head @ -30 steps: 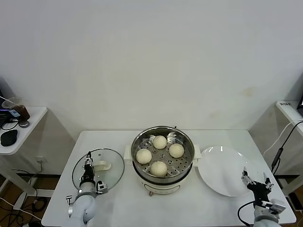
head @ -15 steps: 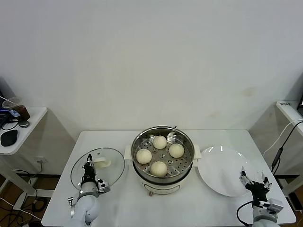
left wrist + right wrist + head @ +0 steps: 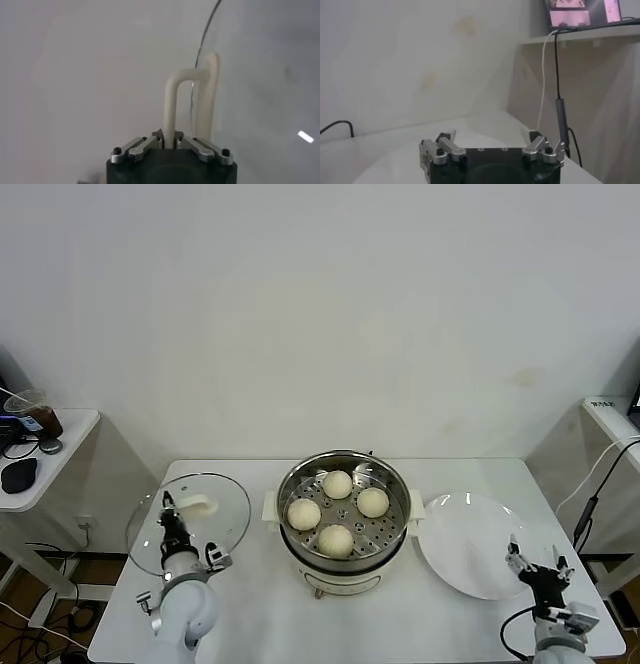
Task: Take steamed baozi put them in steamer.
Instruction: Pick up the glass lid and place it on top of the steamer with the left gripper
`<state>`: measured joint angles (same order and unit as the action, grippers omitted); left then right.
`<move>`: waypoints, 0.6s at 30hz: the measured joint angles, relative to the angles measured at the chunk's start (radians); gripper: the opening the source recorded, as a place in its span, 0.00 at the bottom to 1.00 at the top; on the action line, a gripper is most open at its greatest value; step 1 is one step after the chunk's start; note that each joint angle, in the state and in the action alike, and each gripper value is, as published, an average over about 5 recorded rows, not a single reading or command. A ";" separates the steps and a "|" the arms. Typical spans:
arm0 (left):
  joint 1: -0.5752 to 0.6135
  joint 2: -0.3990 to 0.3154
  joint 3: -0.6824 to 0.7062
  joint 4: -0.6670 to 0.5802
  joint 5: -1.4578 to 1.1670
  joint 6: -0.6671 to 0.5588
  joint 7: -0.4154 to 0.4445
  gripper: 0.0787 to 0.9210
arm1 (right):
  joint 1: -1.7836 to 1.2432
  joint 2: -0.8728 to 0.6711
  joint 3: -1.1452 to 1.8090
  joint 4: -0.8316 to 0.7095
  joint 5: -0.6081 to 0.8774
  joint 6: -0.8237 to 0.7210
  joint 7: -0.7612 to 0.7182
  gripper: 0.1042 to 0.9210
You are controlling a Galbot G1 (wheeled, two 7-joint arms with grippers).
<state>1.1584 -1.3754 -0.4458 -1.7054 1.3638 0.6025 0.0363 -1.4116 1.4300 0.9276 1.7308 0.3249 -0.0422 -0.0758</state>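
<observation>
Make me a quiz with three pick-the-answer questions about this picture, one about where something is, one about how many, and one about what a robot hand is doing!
1. Where is the white plate?
A. On the steamer's right, seen from the robot
B. Inside the steamer
C. Under the glass lid

2. How many steamed baozi sit in the steamer?
A. Two
B. Four
C. Six

3. What is the left gripper doing?
A. Holding a baozi
B. Hanging open over the plate
C. Clamped on the white handle of the glass lid

Answers:
1. A, the head view shows the plate on the table beside the pot, near the right gripper.
2. B, four buns lie on the perforated tray.
3. C, the left wrist view shows its fingers closed on the handle, with the lid tilted up at the table's left.
</observation>
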 measured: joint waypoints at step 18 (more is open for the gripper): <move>0.046 -0.110 0.113 -0.319 0.199 0.073 0.242 0.11 | 0.021 0.010 -0.001 -0.033 0.003 -0.007 -0.001 0.88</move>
<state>1.2040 -1.4851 -0.3327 -2.0247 1.5624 0.6759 0.2778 -1.3905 1.4401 0.9262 1.6977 0.3277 -0.0496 -0.0764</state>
